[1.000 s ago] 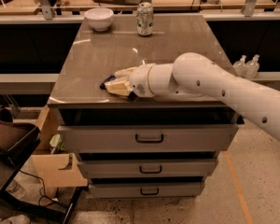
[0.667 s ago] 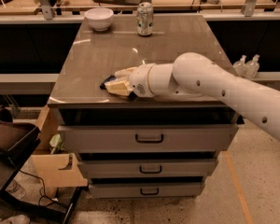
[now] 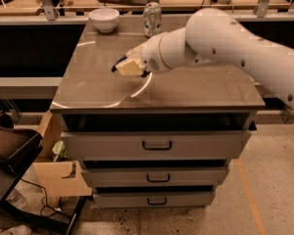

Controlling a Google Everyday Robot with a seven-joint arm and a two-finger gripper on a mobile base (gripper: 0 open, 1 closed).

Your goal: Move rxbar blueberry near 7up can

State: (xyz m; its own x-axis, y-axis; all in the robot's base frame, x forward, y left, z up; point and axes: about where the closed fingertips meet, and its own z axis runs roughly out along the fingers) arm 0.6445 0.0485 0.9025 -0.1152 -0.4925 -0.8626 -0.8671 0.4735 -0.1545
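Cream gripper low over glossy grey tabletop, grip impossible to tell, smooth rounded white arm behind, shiny cylindrical can and round white bowl at back.

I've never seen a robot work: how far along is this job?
Done: nothing I can confirm. In hand: the robot's hand is above the grey tabletop; a dark sliver at its tip may be the navy-blue snack bar. Left: reaching the silvery-green metal can at the back.
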